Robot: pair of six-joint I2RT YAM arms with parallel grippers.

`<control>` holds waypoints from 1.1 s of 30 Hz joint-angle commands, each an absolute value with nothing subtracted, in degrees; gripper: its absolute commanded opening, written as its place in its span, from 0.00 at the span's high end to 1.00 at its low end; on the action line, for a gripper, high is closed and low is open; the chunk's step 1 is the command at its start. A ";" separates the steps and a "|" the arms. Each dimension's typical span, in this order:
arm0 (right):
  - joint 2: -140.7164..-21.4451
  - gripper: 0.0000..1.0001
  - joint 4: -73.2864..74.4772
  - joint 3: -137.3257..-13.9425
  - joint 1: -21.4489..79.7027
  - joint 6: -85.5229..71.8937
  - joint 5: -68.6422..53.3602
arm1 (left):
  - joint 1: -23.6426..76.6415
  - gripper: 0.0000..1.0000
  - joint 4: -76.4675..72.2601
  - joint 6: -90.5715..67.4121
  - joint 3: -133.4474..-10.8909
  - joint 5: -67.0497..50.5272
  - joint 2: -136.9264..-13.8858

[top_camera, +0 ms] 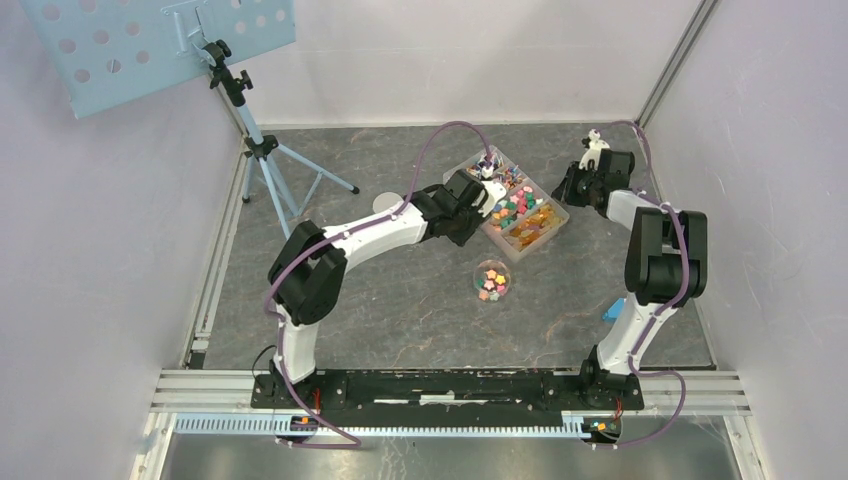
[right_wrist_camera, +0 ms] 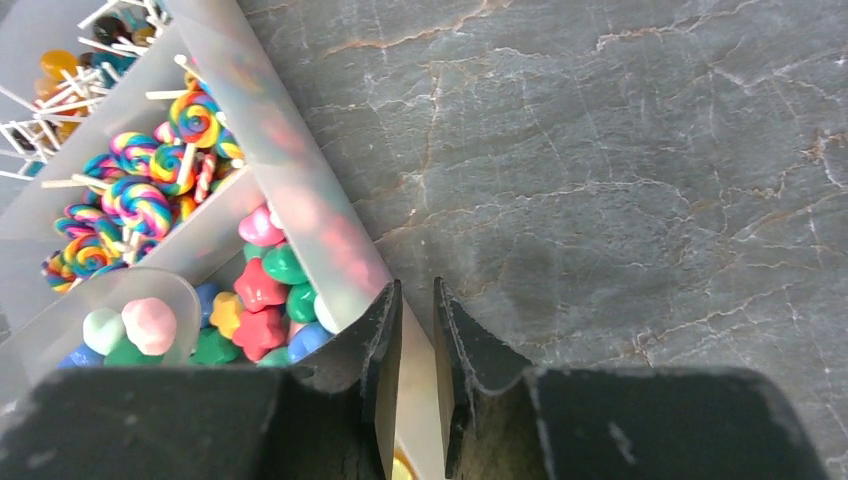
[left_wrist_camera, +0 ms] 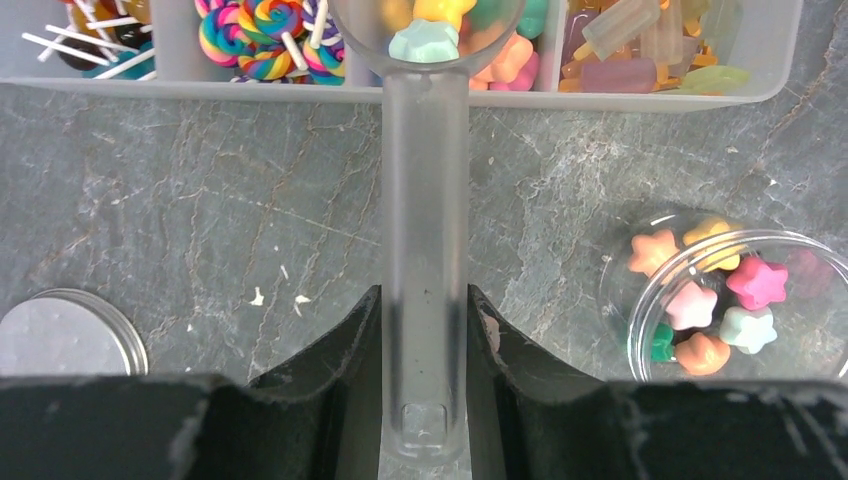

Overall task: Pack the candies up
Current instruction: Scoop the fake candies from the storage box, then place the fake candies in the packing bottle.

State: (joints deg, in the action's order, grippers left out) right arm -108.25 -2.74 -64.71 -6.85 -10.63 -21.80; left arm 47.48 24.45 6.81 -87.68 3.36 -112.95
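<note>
1. Between the left fingers [left_wrist_camera: 350, 345], a clear scoop [left_wrist_camera: 425, 200] is gripped by its handle; the fingers stand narrow, pressed against both sides of it.
2. The scoop's bowl hangs over the middle compartment of the clear box [left_wrist_camera: 250, 88]. It carries a few candies [left_wrist_camera: 424, 42], with a mint-green star at the front.
3. The right fingers [right_wrist_camera: 388, 330] are drawn in to a thin gap, pinching the box's outer wall beside the compartment of star sweets.
4. Inside the box, red, green, pink, yellow and blue stars fill the compartment beneath the scoop. Swirled lollipops [left_wrist_camera: 262, 35] lie in the compartment on one side, and amber and pale pieces in the one on the other.
5. Near the box, on the side towards the arm bases, a round clear dish [left_wrist_camera: 632, 340] stands on the grey surface [left_wrist_camera: 200, 200]. It holds more stars in pink, orange, yellow and mint.
6. Left of the box in the overhead view, and apart from it, a grey round lid [left_wrist_camera: 65, 335] lies flat on the surface.
</note>
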 commanded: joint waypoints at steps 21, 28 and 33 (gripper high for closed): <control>-77.98 0.17 0.41 -52.61 -0.76 -14.67 -19.06 | 46.58 0.98 30.91 3.62 -82.14 0.33 -94.09; -69.20 0.15 0.43 -46.81 3.83 -16.59 -17.53 | 46.58 0.98 35.73 1.79 -80.47 -4.59 -88.57; -65.16 0.20 0.59 -46.05 10.67 -17.35 -15.14 | 46.76 0.98 38.66 0.56 -78.73 -6.88 -85.23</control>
